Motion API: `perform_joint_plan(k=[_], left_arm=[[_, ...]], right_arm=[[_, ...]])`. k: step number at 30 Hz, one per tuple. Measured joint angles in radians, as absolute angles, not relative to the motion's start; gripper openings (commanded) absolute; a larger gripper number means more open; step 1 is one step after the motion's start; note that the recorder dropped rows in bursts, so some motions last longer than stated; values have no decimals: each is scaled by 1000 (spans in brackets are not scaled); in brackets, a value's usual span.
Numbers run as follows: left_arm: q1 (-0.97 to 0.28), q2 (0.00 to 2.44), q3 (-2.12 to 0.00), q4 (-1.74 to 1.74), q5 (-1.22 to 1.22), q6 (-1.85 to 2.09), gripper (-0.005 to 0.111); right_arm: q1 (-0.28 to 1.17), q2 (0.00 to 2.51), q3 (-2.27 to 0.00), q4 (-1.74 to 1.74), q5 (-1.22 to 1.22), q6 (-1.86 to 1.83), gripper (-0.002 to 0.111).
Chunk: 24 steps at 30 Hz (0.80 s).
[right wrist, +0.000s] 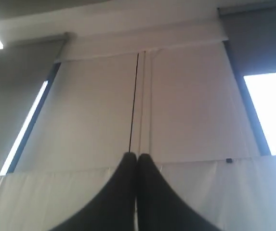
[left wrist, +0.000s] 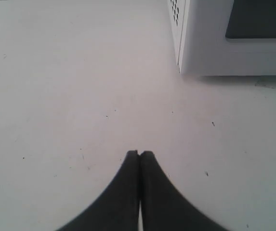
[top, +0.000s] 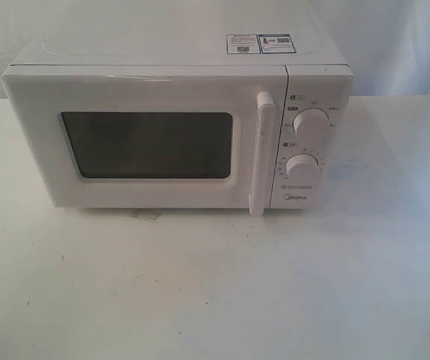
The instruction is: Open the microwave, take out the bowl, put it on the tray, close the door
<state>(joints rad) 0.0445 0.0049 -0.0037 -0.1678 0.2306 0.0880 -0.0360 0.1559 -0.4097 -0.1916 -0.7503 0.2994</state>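
Note:
The white microwave [top: 177,127] stands at the middle of the white table, its door [top: 147,142] shut, with a dark window and a vertical bar handle [top: 263,154]. Two round knobs [top: 310,124] sit on its right panel. The bowl is hidden and no tray shows. Neither arm appears in the exterior view. My left gripper [left wrist: 140,153] is shut and empty, well above the bare table, with the microwave's corner [left wrist: 186,43] ahead of it. My right gripper [right wrist: 137,155] is shut and empty, pointing up at a wall and blinds.
The white table [top: 199,292] spreads in front of the microwave and to both sides. A small pale mark [top: 145,215] lies just under the door's lower edge. White cloth hangs behind the microwave.

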Motion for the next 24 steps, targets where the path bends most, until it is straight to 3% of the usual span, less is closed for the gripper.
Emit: perform_joint_plan(k=[5, 10, 24], left_arm=[[44, 5, -4, -168, 231, 88, 0], [44, 5, -4, -168, 231, 88, 0], [44, 5, -4, -168, 231, 88, 0]], right_arm=[[-36, 404, -665, -549, -422, 508, 0], [-36, 612, -706, -730, -160, 746, 0], [-38, 882, -664, -758, -174, 1008, 0]])
